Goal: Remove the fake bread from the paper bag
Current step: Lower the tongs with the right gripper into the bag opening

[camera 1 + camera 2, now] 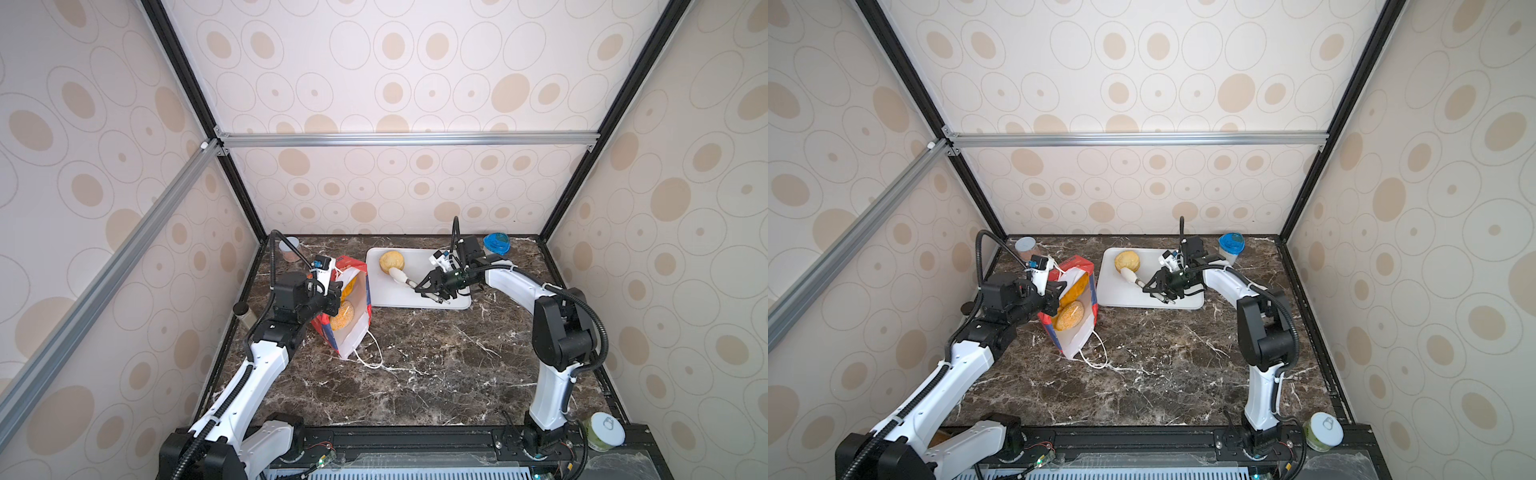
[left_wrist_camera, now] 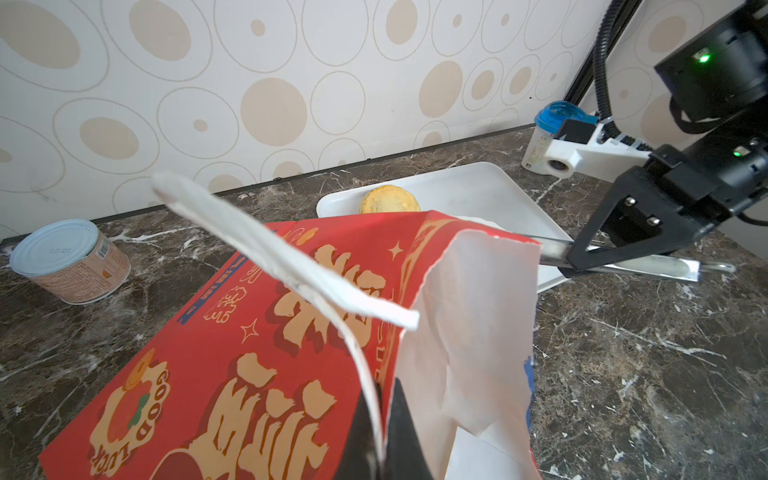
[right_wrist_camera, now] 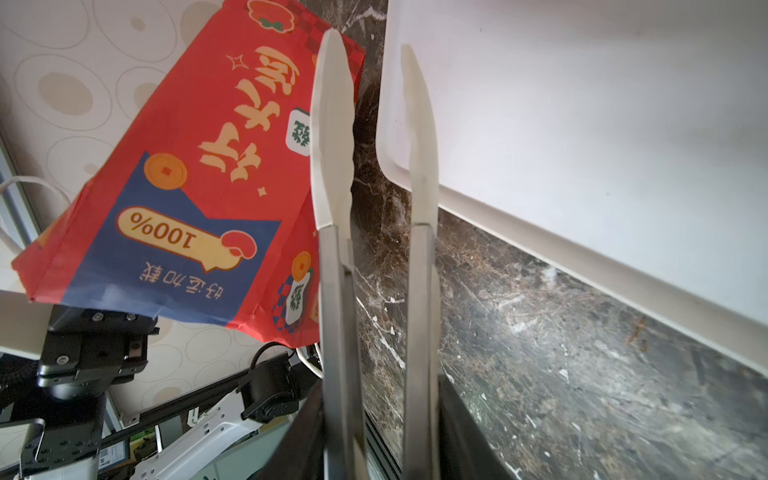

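The red paper bag (image 1: 357, 316) (image 1: 1086, 307) (image 2: 249, 374) (image 3: 199, 166) leans tilted at the left, its mouth open upward. My left gripper (image 1: 334, 291) (image 1: 1059, 293) (image 2: 380, 415) is shut on its rim. Two pieces of fake bread show inside it: a seeded golden one (image 1: 343, 316) (image 1: 1070, 315) and an orange-yellow oval (image 1: 350, 286) (image 1: 1077, 289). A round bun (image 1: 391, 261) (image 1: 1127, 261) (image 2: 390, 199) lies on the white tray (image 1: 395, 295) (image 1: 1125, 295) (image 3: 582, 124). My right gripper (image 1: 434, 286) (image 1: 1163, 286) (image 3: 378, 395) is part open, holding metal tongs (image 1: 399, 274) (image 3: 332, 145). The tong tips stand apart, empty, close to the bun.
A tin can (image 1: 289, 249) (image 2: 70, 262) stands at the back left corner. A blue-lidded cup (image 1: 496, 243) (image 2: 548, 137) stands behind the tray at the back right. A green can (image 1: 604, 432) sits on the front right frame. The bag's cord handle (image 1: 370, 357) trails onto the marble table.
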